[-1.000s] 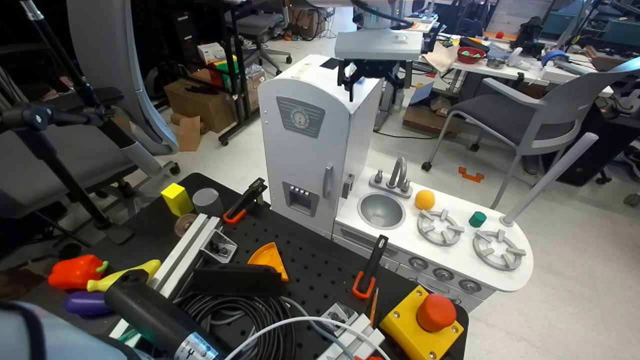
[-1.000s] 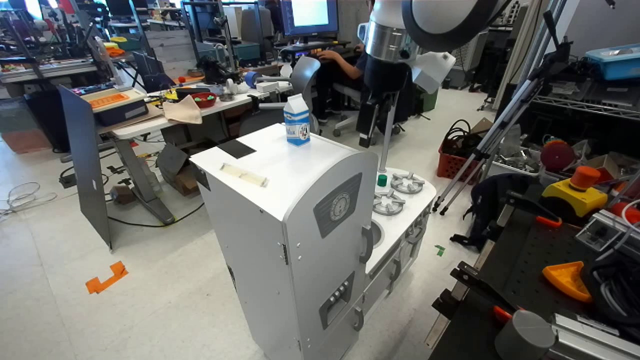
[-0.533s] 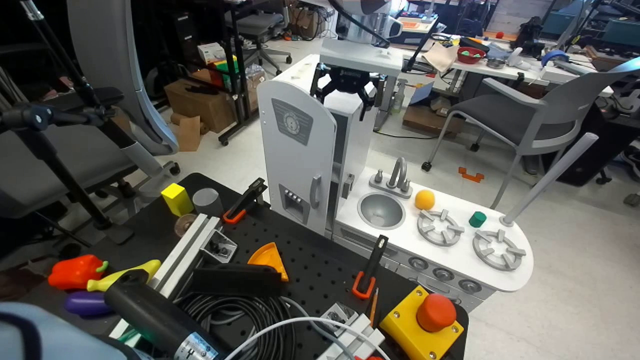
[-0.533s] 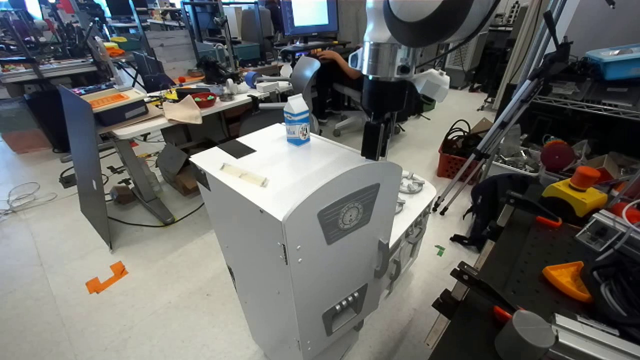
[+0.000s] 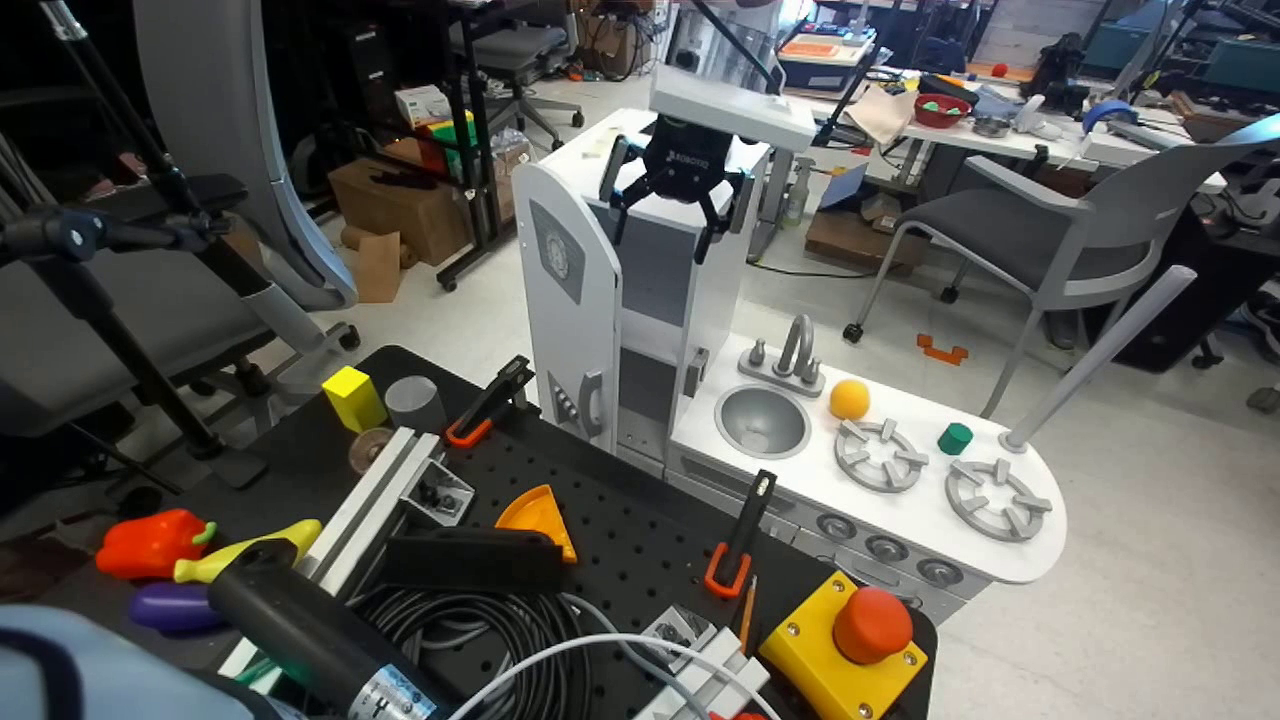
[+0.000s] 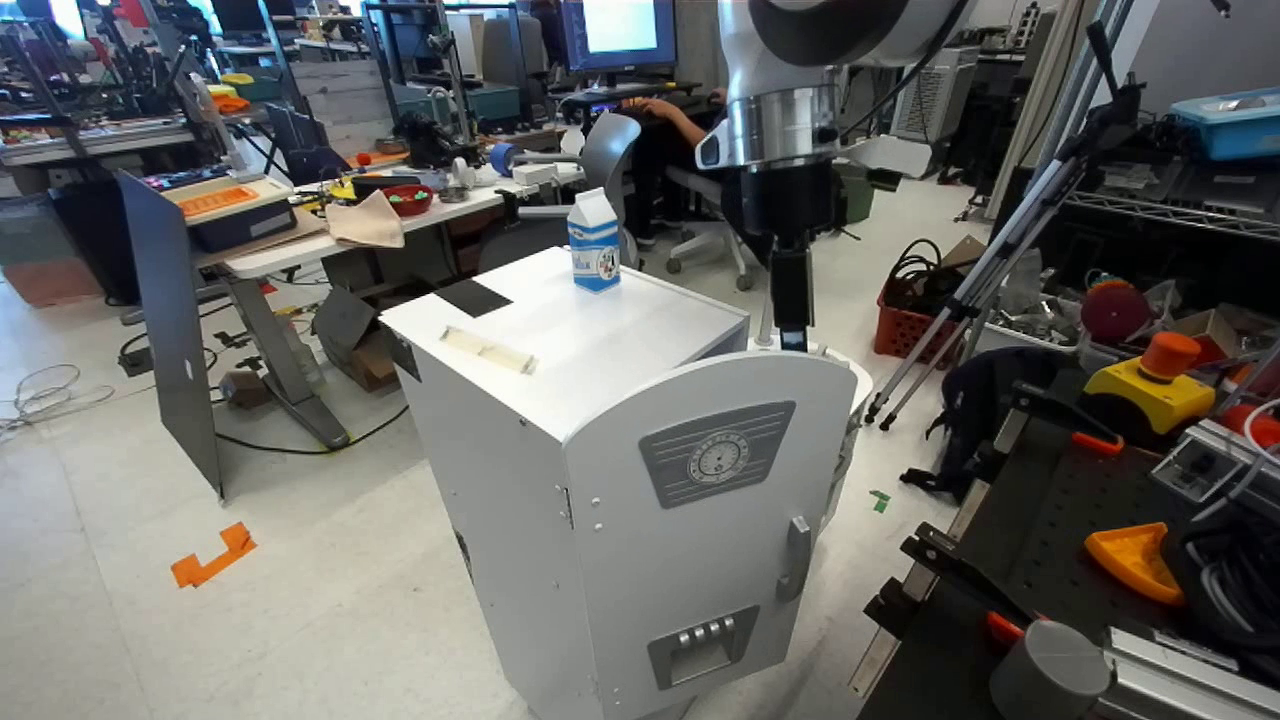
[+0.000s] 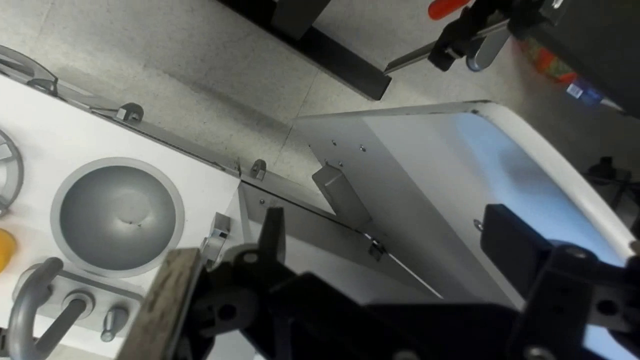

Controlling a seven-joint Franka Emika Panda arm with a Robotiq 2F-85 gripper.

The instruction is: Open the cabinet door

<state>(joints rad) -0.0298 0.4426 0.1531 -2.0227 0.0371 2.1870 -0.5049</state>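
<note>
The cabinet door, a light-grey panel with a round mark, stands wide open in both exterior views (image 5: 548, 325) (image 6: 690, 560), swung out from the white toy kitchen tower. In the wrist view its inner face (image 7: 430, 150) runs diagonally at the right. My gripper (image 5: 658, 250) is open and empty, with its fingers spread wide. It hangs above the tower's opening, on the inner side of the door; one finger is beside the door's inner face, but contact cannot be told. In an exterior view the gripper (image 6: 792, 335) is partly hidden behind the door's curved top. The shelf interior (image 5: 645, 265) shows.
A blue-and-white milk carton (image 6: 594, 242) stands on the tower top. The low counter (image 5: 830, 480) with sink and burners adjoins the tower, holding an orange ball (image 5: 849, 399) and green cylinder (image 5: 955, 438). A black pegboard table (image 5: 620, 540) with clamps (image 5: 492, 402) lies in front of the door.
The cabinet door has swung from closed to wide open, exposing the shelves. My gripper has moved lower and toward the door side along with it, tilting, and stays open.
</note>
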